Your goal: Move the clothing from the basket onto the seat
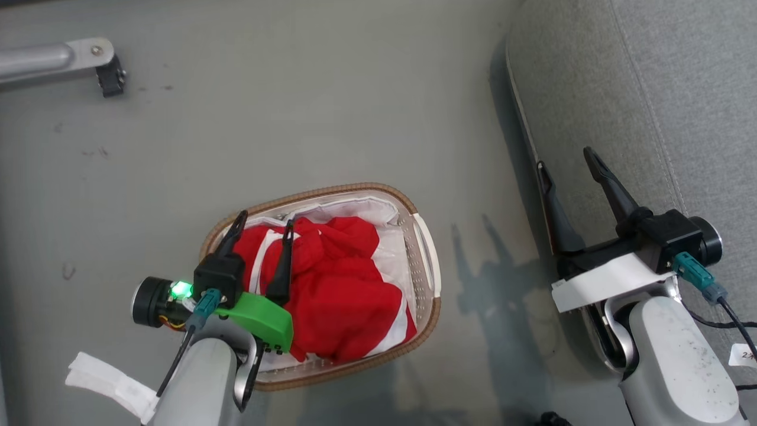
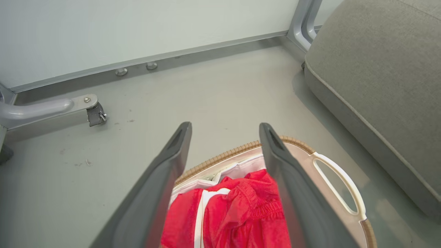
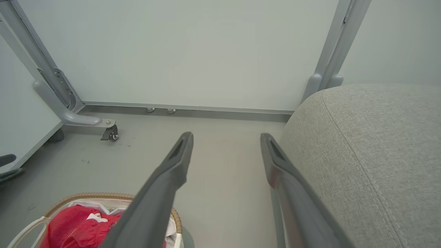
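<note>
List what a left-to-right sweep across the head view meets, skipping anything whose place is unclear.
Metal caster leg → basket holding the clothing → seat.

the left pincer (image 1: 266, 218) and its arm (image 1: 195, 378) cover the near left part of the basket (image 1: 366, 189) and some of the clothing (image 1: 337, 284), the seat (image 1: 680, 89) runs off the head view's top and right edges, and a white tag (image 1: 744, 355) there is cut off, its writing too small to read.
</note>
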Robot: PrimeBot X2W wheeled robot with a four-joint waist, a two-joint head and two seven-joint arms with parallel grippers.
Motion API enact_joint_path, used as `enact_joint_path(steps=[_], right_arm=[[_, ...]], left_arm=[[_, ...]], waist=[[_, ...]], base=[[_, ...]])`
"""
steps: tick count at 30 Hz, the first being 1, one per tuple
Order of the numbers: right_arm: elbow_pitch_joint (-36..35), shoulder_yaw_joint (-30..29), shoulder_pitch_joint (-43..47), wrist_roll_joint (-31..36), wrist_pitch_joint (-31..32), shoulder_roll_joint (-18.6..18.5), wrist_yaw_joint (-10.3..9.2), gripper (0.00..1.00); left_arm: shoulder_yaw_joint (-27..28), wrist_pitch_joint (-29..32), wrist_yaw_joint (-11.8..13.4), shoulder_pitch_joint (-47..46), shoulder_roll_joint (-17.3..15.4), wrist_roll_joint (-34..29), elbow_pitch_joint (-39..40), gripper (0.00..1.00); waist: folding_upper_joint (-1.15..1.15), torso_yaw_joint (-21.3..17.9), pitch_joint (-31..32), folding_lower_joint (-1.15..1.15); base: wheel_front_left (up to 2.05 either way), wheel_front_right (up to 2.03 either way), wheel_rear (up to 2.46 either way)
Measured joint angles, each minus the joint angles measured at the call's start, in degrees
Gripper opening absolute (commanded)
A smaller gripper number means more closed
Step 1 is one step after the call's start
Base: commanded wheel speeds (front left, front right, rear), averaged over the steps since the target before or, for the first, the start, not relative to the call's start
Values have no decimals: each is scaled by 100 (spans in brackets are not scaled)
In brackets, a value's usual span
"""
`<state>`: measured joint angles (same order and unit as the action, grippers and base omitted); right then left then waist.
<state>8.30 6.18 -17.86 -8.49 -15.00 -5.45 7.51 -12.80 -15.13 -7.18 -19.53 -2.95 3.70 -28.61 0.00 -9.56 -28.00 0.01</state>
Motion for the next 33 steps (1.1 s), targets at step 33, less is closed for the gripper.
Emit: enact_joint_path(steps=[33], right_arm=[[-23,370,-442,-327,0,194,0,100]], left_arm=[[-571,-1,275,-1657,-571,-541,-2399,100]], waist=[[0,-727,-2293,0]], base=[[0,0,0]])
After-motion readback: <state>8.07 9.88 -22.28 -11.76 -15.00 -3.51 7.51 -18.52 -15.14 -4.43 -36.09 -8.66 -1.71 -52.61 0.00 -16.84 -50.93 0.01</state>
